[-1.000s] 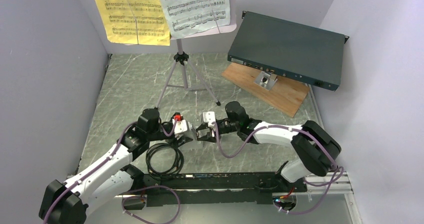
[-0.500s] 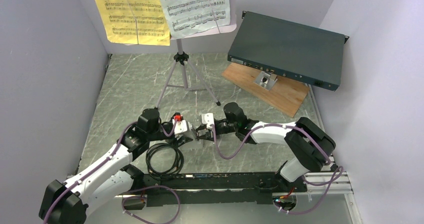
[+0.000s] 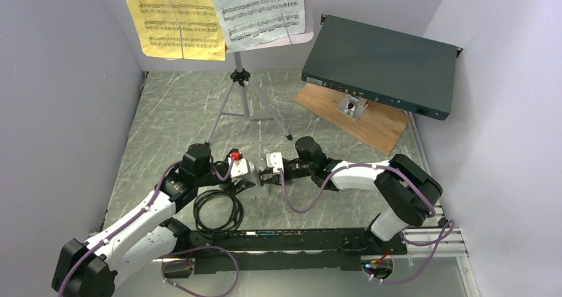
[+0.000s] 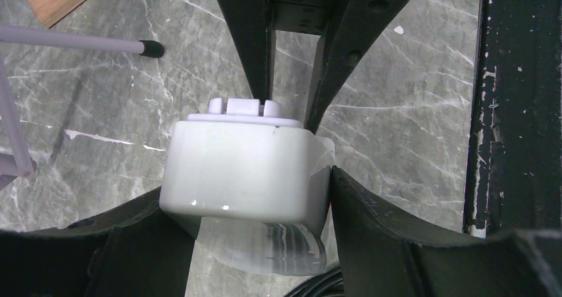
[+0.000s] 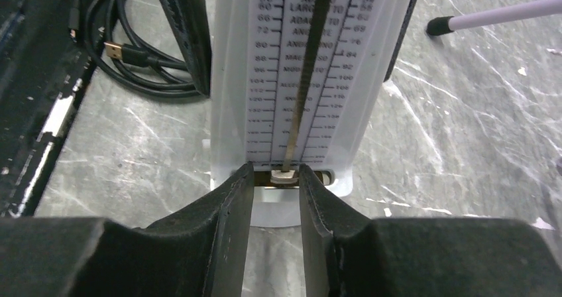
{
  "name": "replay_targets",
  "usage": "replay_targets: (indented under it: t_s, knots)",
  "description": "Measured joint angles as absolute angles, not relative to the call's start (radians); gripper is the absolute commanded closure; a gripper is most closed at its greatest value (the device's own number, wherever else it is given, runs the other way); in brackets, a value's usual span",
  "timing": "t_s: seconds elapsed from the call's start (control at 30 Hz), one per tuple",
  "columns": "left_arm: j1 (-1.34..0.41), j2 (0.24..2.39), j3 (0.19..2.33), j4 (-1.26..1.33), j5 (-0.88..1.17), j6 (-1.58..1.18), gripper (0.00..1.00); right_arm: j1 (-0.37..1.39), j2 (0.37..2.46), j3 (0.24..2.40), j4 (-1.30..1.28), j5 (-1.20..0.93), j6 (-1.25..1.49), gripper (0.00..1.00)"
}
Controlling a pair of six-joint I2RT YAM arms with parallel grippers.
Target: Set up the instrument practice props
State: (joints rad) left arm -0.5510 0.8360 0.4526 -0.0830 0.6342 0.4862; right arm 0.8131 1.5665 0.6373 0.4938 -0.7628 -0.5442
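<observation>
Metronome (image 4: 242, 171) sits just off the stand (image 3: 242, 91), on the arms' side of its tripod feet. The left claw (image 4: 248, 192) is clenched on it, dark pads against the smooth white flanks. The right claw (image 5: 277, 178) comes at it from the opposite side, fingers narrowed around the foot of the pendulum (image 5: 308, 58). Whether they actually pinch it, I cannot tell.

It looks like light, hollow plastic. It's glossy and tapered, so I'd say a squeeze high up could squirt it loose, and the wide base is the safer hold. That thin metal pendulum over the printed tempo scale looks bendable, not a handle.

Up on the stand, the yellow and white pages (image 3: 175, 15) hang thin and floppy. A rubbery black cable (image 3: 215, 211) coils farther from the stand than the metronome.
</observation>
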Motion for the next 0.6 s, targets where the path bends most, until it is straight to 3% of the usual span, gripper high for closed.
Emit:
replay_targets:
  t_s: [0.27, 0.43, 0.6]
  knots:
    - [-0.551, 0.840, 0.453, -0.081, 0.641, 0.493, 1.00, 0.813, 1.571, 0.640, 0.467, -0.735, -0.585, 0.73]
    - [-0.551, 0.845, 0.454, -0.077, 0.644, 0.495, 1.00, 0.813, 1.581, 0.649, 0.467, -0.740, -0.588, 0.70]
    - [-0.551, 0.861, 0.461, -0.071, 0.651, 0.496, 1.00, 0.819, 1.581, 0.649, 0.466, -0.739, -0.595, 0.79]
